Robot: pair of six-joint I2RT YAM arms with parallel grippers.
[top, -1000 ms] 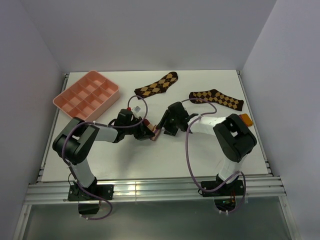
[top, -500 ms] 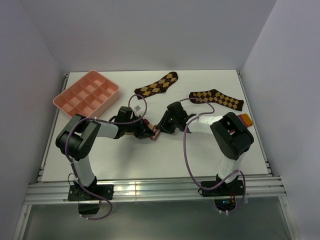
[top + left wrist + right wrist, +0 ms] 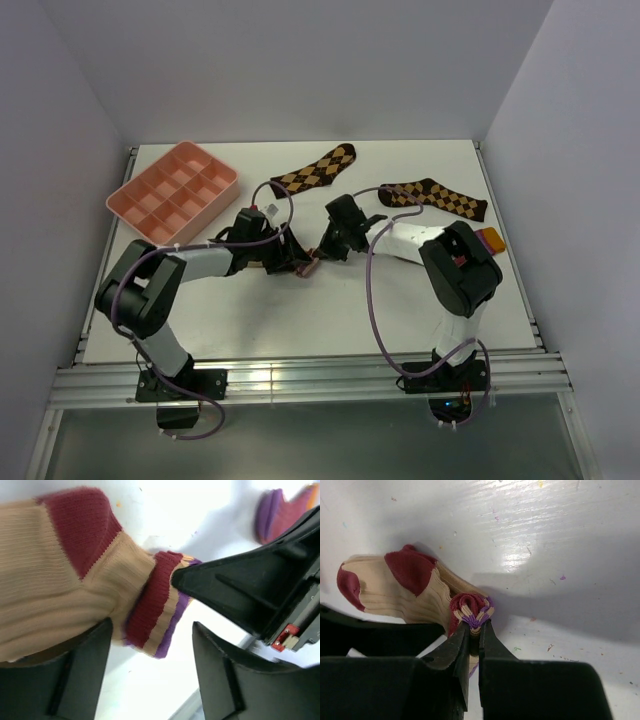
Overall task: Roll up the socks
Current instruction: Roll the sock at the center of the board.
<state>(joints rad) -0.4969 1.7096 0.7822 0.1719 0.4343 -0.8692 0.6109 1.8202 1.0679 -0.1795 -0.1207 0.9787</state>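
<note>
White table [image 3: 300, 310] — pale lavender walls [image 3: 300, 60] around.

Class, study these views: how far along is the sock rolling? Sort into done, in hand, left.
Done: no sock looks rolled yet. In hand: the right claw pinches the striped cuff of the tan sock; the left claw stands open by it. Left: rolling it, then the crimson sock lying apart.
</note>
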